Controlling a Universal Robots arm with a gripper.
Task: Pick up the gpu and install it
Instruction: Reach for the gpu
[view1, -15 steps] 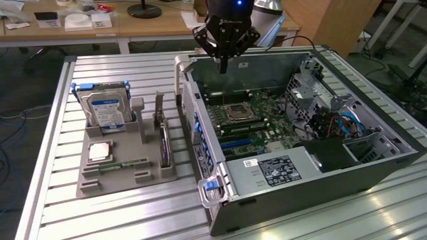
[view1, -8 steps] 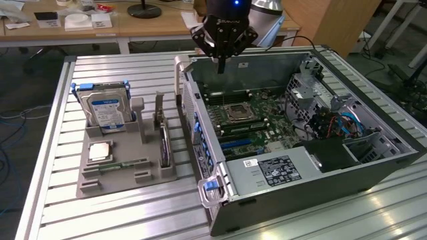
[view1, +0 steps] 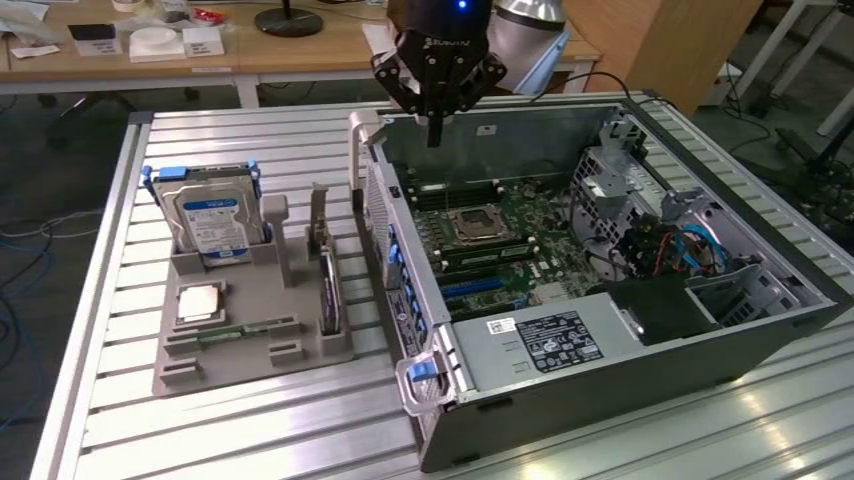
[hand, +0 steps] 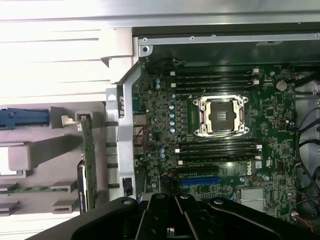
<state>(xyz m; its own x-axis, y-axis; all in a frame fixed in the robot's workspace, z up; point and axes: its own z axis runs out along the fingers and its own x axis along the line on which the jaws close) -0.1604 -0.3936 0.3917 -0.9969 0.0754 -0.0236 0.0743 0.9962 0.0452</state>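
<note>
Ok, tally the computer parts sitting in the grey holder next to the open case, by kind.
hard drive: 1
processor chip: 1
memory stick: 1
gpu: 1
Total: 4

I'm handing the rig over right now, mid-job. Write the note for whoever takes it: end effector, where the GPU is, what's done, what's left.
End effector: shut, holding nothing, hanging over the far side of the open dark grey computer case, above the green motherboard.
GPU: the thin flat black circuit card stands on edge in the grey plastic holder tray, beside the case, apart from the end effector.
Done: nothing that shows; the card is not yet picked up.
Left: pickup and install. The blue expansion slot on the motherboard holds no card.
</note>
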